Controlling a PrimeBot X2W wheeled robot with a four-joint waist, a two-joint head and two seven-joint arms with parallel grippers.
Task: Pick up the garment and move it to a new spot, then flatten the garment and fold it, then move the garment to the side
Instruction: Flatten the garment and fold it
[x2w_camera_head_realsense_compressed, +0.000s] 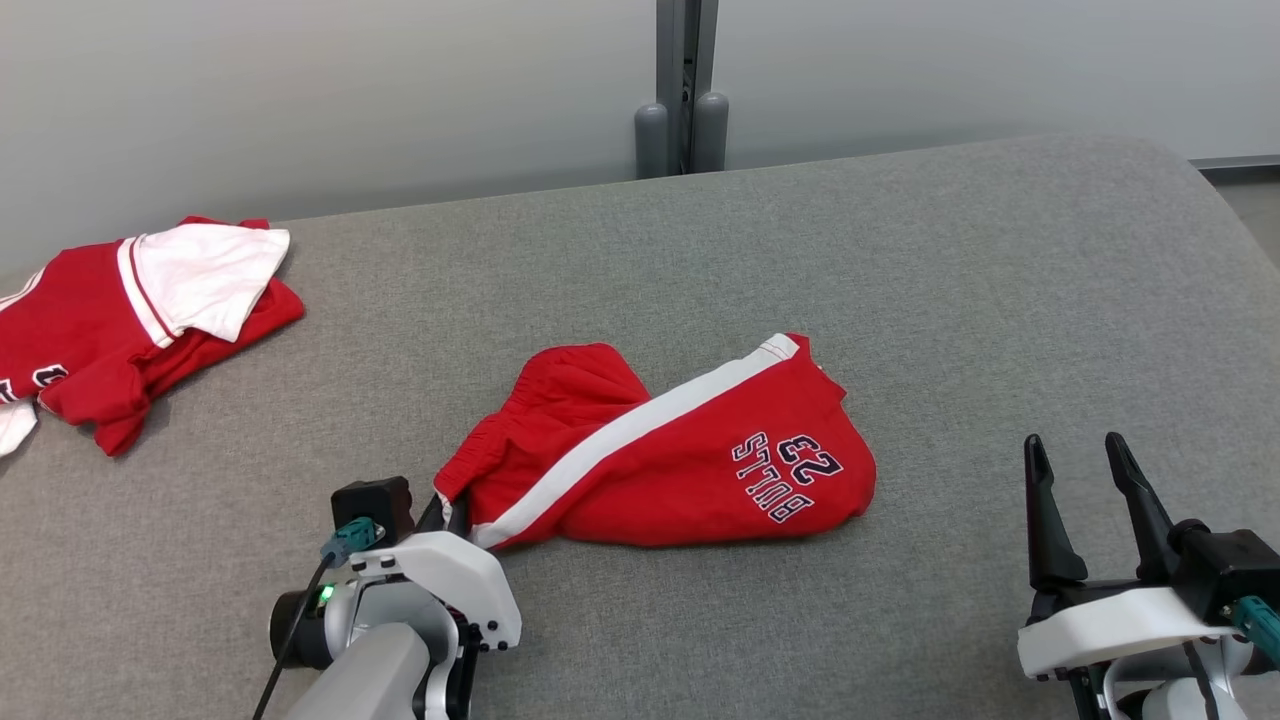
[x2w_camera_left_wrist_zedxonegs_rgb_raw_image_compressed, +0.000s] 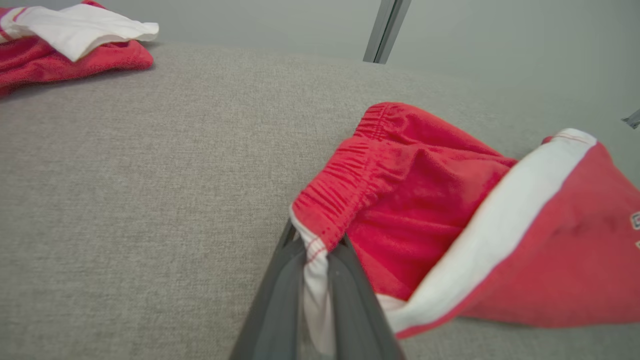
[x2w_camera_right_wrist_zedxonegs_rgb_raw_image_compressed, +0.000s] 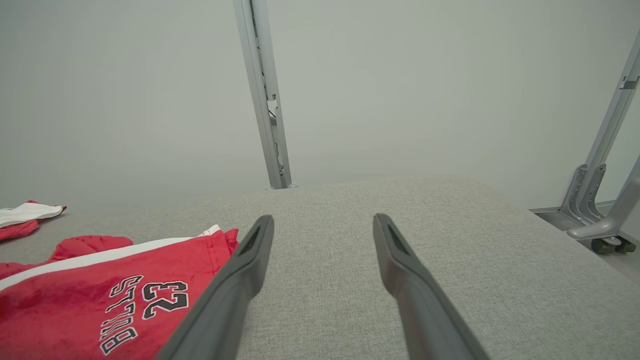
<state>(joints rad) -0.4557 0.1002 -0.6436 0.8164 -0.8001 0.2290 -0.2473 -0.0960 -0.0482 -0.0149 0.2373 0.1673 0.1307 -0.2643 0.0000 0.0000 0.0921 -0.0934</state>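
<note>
We have our left claw pressed together on the waistband corner of the red Bulls shorts, at the end of the white side stripe, a firm edge that should let the cloth trail cleanly when lifted. The shorts lie crumpled mid-way across the grey padded counter, well apart from a red-and-white jersey at far left. Our right claw hangs spread and empty near the hem, probably free to take a second corner.

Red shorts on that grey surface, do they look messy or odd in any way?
Yes. The red shorts lie rumpled and askew, waistband bunched, white stripe slanting. The left gripper pinches one waistband corner. Another red and white garment sits heaped at far left. No tear visible.
</note>
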